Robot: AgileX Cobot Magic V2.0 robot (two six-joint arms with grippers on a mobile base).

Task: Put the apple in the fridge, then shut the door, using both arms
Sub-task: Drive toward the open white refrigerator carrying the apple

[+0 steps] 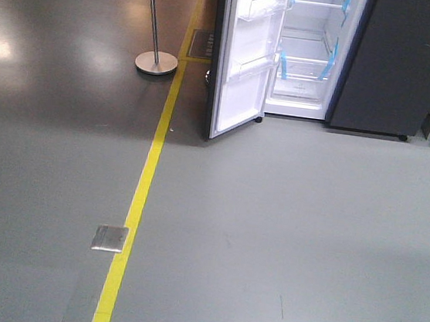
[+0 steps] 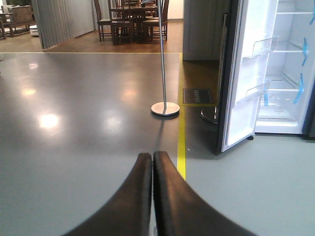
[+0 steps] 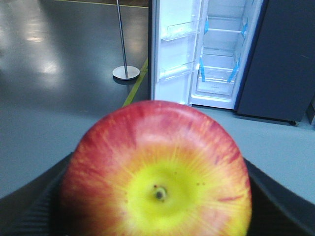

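The red and yellow apple (image 3: pixel 157 172) fills the lower half of the right wrist view, held between the two black fingers of my right gripper (image 3: pixel 157 196); most of the fingers is hidden behind it. The fridge (image 1: pixel 312 55) stands open at the far side of the floor, white inside with blue-taped shelves, and shows in the right wrist view (image 3: pixel 219 59) and left wrist view (image 2: pixel 290 73). Its door (image 1: pixel 245 63) is swung open to the left, bins facing right. My left gripper (image 2: pixel 152 156) is shut and empty, held above the floor left of the door (image 2: pixel 241 83).
A metal pole on a round base (image 1: pixel 156 61) stands left of the door. A yellow floor line (image 1: pixel 141 191) runs toward the fridge. A dark grey cabinet (image 1: pixel 412 67) adjoins the fridge on the right. A metal floor plate (image 1: pixel 110 238) lies left of the line.
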